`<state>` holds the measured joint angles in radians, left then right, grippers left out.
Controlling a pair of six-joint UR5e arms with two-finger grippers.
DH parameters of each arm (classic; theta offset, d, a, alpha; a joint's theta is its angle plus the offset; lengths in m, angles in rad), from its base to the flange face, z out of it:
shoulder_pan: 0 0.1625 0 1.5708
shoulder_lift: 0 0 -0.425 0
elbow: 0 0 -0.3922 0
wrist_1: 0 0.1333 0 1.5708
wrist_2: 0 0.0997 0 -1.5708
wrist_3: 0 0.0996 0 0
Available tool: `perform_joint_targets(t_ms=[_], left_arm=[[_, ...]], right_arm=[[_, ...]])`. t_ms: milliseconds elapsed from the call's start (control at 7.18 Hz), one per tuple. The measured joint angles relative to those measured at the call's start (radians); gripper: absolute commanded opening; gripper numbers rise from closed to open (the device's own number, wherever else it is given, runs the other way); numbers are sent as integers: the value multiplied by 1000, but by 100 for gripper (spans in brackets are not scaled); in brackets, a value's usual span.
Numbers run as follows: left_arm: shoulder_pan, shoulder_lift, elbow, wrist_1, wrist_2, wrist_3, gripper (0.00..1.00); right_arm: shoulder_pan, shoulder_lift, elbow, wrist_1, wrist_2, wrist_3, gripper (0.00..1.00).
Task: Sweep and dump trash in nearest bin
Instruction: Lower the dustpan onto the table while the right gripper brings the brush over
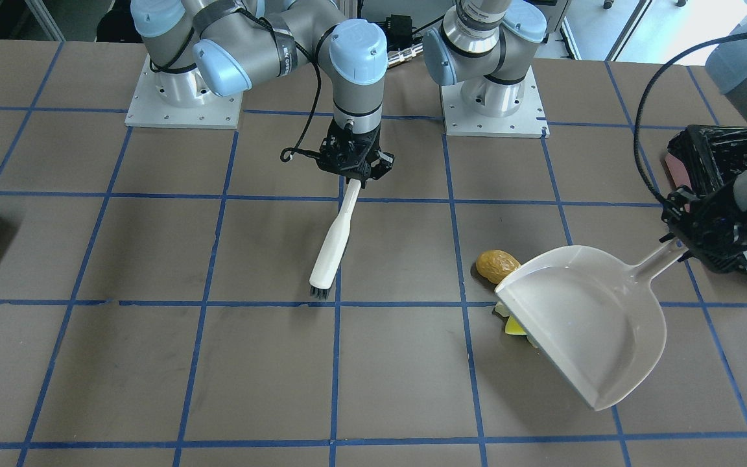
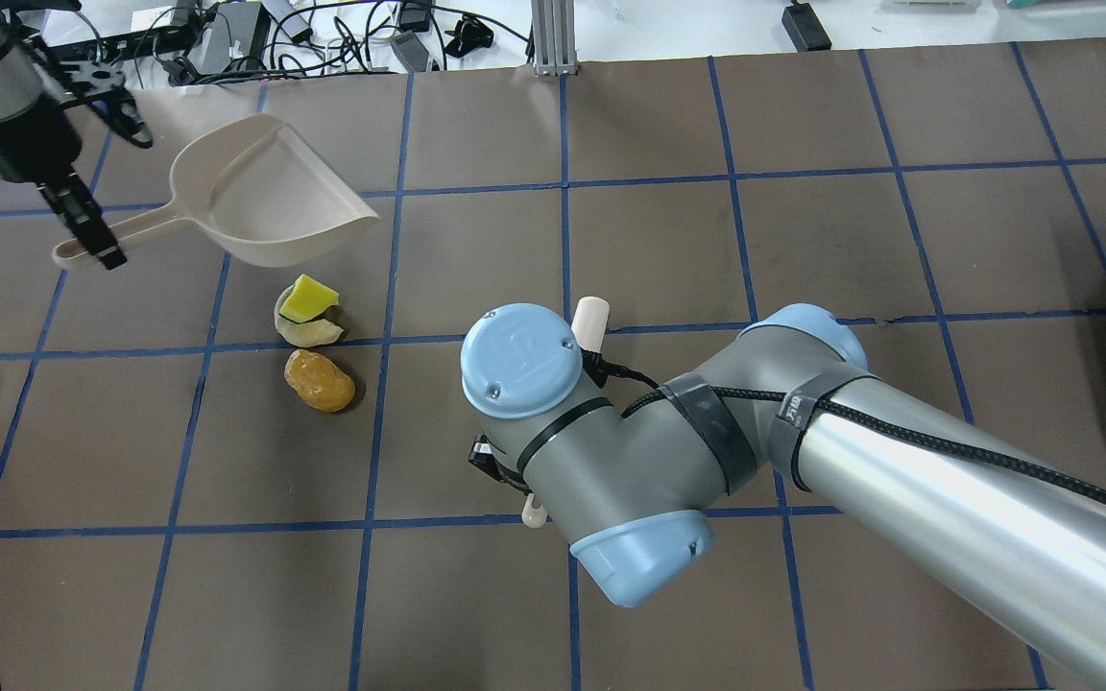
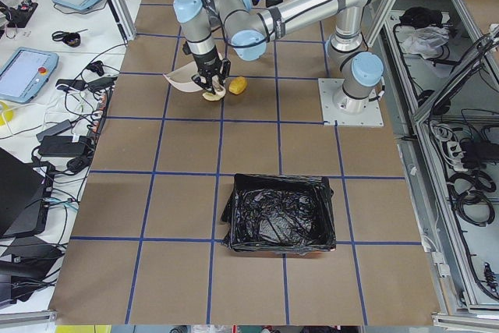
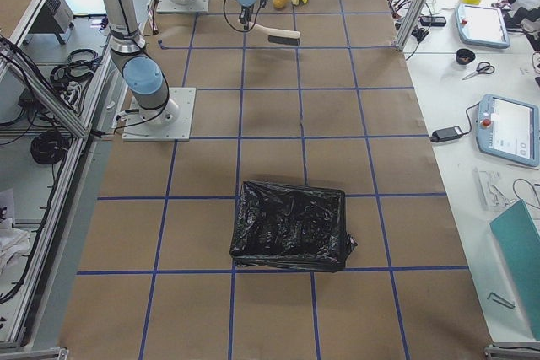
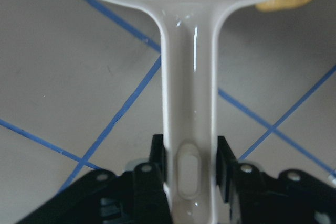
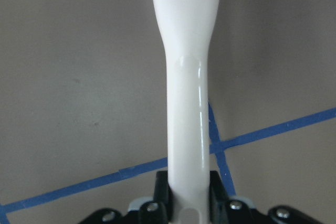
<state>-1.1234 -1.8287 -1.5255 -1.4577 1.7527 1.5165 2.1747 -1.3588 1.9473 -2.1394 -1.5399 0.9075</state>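
My left gripper (image 1: 690, 241) is shut on the handle of the white dustpan (image 1: 581, 318), which hangs empty and tilted over the table. The trash lies on the table by the pan's lip: a golden-brown lump (image 2: 320, 381) and yellow and pale-green wedge pieces (image 2: 306, 312). In the front view the pan partly covers the wedges (image 1: 515, 326). My right gripper (image 1: 354, 170) is shut on the handle of the white brush (image 1: 334, 243), whose dark bristles point at the table, left of the trash in that view. The nearest bin (image 1: 675, 170), pink with a black bag, stands behind the left gripper.
The same bin shows in the left side view as a black-bagged box (image 3: 279, 212). Another black-bagged bin (image 4: 291, 225) stands at the table's far right end. The right arm's elbow (image 2: 611, 451) hides that gripper from overhead. Blue tape lines grid the brown table.
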Motion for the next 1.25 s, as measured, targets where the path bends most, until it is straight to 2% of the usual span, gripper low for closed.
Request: perform_joint_targets(t_ms=[418, 557, 975, 1254], left_arm=[[114, -22, -155, 341, 25, 495, 0], [121, -36, -190, 424, 26, 576, 0], [124, -101, -210, 517, 71, 647, 0], [124, -130, -208, 537, 101, 643, 0]], right_arm=[[15, 29, -50, 16, 12, 82, 0], [34, 54, -92, 31, 30, 116, 0], [155, 236, -328, 86, 60, 225, 0], [243, 317, -426, 109, 63, 397, 0]])
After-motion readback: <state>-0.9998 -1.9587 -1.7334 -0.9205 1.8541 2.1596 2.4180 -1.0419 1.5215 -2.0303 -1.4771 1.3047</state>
